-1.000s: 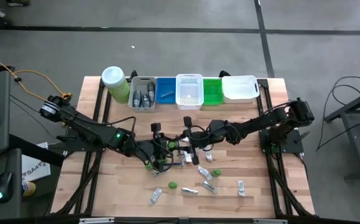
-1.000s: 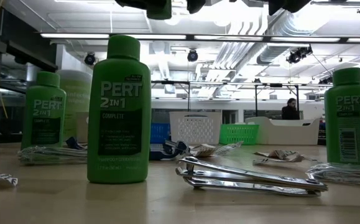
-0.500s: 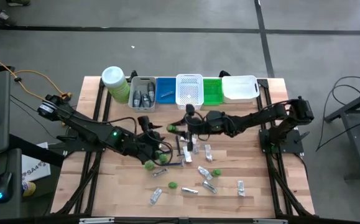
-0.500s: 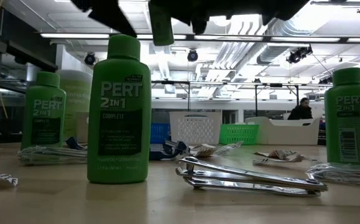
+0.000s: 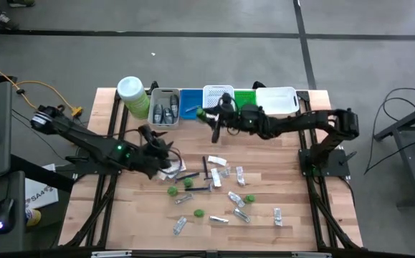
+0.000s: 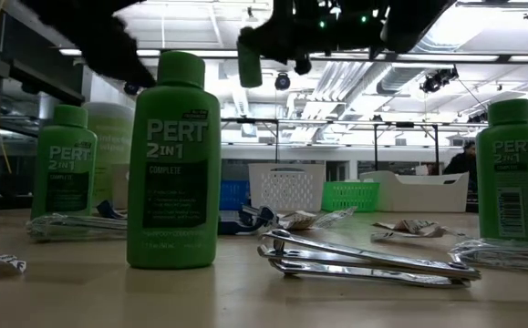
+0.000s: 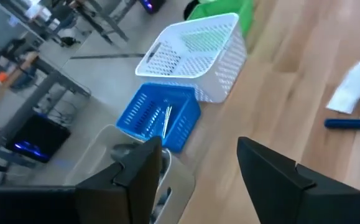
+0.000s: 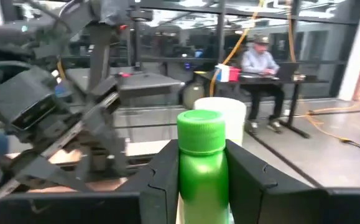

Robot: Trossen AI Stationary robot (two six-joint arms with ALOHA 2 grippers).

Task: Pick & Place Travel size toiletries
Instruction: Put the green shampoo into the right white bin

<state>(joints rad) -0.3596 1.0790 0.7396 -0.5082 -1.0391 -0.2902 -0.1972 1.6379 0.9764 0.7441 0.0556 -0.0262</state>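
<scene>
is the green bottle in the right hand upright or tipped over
Upright. In the right wrist view the green bottle stands cap-up between the right hand's fingers; the low view shows it hanging vertical above the table.

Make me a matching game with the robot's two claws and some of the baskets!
Things:
1. right gripper
2. left gripper
3. blue bin
4. grey bin

States:
A. open, with nothing between its fingers
B. has dark grey pieces inside
C. shut on a small green bottle
D. stands between the grey bin and the white basket

Pairs: 1-C, 2-A, 3-D, 4-B
</scene>
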